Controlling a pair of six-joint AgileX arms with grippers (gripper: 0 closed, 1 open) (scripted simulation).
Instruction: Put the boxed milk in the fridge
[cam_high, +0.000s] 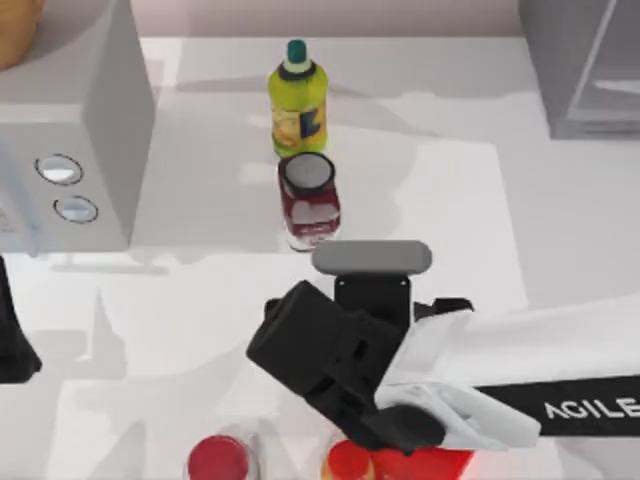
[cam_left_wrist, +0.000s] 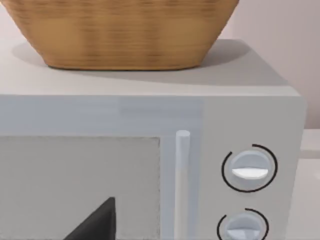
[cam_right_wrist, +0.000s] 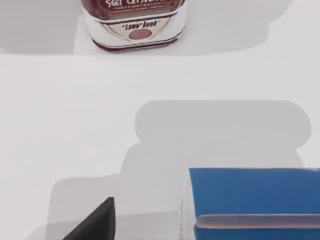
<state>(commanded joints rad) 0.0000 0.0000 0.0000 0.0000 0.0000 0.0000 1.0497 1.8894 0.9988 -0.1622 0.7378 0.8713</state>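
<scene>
Here the right arm reaches in from the top view's right, its gripper low over the middle of the bench, just in front of a dark red jar and a yellow bottle; whether its fingers are open or closed I cannot tell. The boxed milk sits right by that gripper in the right wrist view. The fridge stands at the far right corner, and the left arm rests parked at the left edge, facing a grey two-knob box with a basket on top.
</scene>
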